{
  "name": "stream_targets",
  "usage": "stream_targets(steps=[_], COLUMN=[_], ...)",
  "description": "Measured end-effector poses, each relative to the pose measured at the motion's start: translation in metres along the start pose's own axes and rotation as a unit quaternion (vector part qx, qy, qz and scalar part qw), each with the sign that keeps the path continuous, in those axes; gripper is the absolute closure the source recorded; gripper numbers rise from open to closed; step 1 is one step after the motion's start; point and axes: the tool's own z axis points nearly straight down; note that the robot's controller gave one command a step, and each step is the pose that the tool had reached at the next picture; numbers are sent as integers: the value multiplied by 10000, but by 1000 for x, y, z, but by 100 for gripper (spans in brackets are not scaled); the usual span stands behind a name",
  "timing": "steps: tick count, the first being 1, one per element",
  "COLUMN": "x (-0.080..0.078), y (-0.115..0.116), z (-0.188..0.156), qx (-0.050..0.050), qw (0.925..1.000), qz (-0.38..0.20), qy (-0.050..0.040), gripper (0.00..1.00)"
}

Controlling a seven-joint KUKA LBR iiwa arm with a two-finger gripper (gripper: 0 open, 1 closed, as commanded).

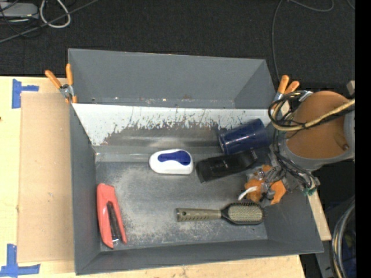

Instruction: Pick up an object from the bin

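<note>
The grey sheet-metal bin [174, 86] has sloped walls and a scuffed floor. The arm's rounded orange cover [316, 129] overhangs its right rim. A glossy dark-blue mug [243, 136] lies on its side at far right. Just nearer lies a black oblong block [223, 167]. A bristled hairbrush [223, 214] lies near right, a red stapler [109, 215] near left, and a smooth white-and-blue oval [171, 161] centre. The pincer [262, 189] hangs between the block's right end and the brush head; its state cannot be told.

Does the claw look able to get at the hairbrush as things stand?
Probably yes. The claw sits right beside the bristle head of the hairbrush. Nothing lies on it, and the black block and blue cup lie farther back, apart from it.
</note>
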Motion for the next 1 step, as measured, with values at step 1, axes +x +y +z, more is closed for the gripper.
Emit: stream_targets(steps=[1], x=[-1], y=[0], z=[-12], qx=[5], qw=[10000], qz=[1], qy=[-10], gripper=[100])
